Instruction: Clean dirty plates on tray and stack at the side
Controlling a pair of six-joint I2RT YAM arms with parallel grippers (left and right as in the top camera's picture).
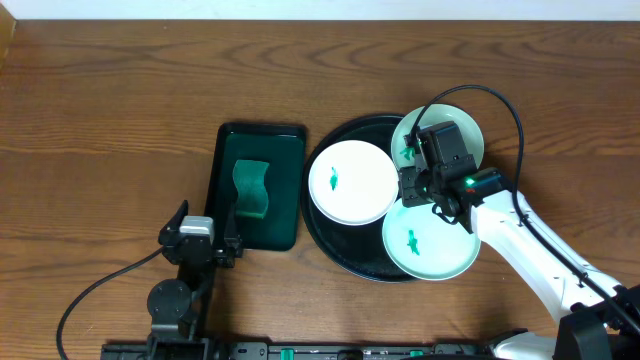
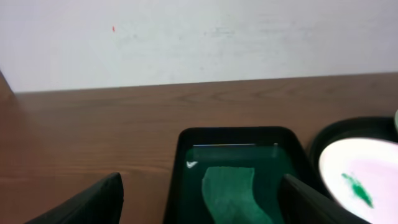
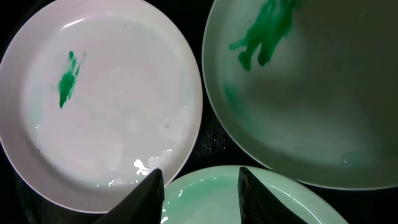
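Three plates lie on the round black tray (image 1: 330, 243). A white plate (image 1: 352, 181) (image 3: 106, 99) with a small green smear is on the left. A mint plate (image 1: 432, 243) (image 3: 249, 199) sits at the front, and a pale plate (image 1: 468, 128) (image 3: 311, 93) with a green smear sits at the back right. My right gripper (image 1: 418, 180) (image 3: 200, 196) hangs open over the tray where the three plates meet. Its fingers (image 3: 142, 199) stand above the mint plate's rim with nothing held. My left gripper (image 1: 207, 215) (image 2: 202, 208) is wide open and empty, just in front of the green tray's near left corner.
A dark green rectangular tray (image 1: 290, 185) (image 2: 186, 140) holds a green sponge (image 1: 253, 188) (image 2: 233, 193), left of the black tray. The right arm (image 1: 540, 260) reaches in from the front right. A cable (image 1: 100, 285) trails from the left arm.
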